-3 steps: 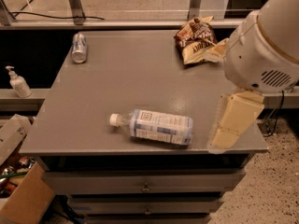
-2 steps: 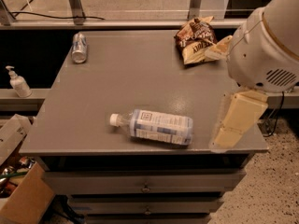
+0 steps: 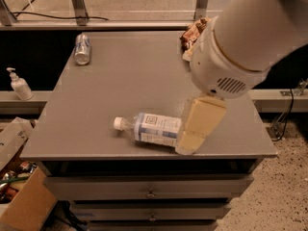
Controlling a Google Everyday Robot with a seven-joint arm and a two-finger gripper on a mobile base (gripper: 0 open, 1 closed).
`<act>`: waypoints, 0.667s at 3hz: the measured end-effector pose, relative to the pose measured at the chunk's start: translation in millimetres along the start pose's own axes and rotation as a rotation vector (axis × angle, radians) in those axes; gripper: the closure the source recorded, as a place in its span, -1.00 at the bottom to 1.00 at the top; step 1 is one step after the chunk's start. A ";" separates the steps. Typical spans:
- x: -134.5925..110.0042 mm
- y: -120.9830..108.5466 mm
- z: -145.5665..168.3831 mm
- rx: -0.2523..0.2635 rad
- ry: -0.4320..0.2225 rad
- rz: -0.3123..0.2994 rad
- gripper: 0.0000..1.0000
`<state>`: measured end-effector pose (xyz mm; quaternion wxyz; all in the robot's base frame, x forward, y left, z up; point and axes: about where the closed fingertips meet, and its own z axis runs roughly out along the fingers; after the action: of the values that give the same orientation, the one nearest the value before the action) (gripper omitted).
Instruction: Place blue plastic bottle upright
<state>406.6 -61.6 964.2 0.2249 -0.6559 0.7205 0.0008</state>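
The blue plastic bottle (image 3: 151, 128) lies on its side near the front edge of the grey table (image 3: 120, 81). It is clear, with a blue-and-white label, and its white cap (image 3: 117, 123) points left. My gripper (image 3: 192, 138) hangs from the big white arm at the right. It is well above the table and covers the bottle's base end from view. Whether it touches the bottle I cannot tell.
A silver can (image 3: 83, 48) lies on its side at the table's back left. A brown snack bag (image 3: 191, 33) at the back right is partly hidden by my arm. A white pump bottle (image 3: 19, 86) stands on a ledge at left. A cardboard box (image 3: 21, 206) sits on the floor at lower left.
My arm and gripper have moved left, from beside the bottle's base to over it. The bottle and the can have not moved.
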 end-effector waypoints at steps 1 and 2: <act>-26.6 3.5 24.6 -0.007 0.025 0.004 -1.00; -42.4 12.5 58.6 -0.030 0.067 -0.008 -1.00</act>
<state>415.3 -2.5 921.6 0.1908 -0.6618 0.7250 -0.0110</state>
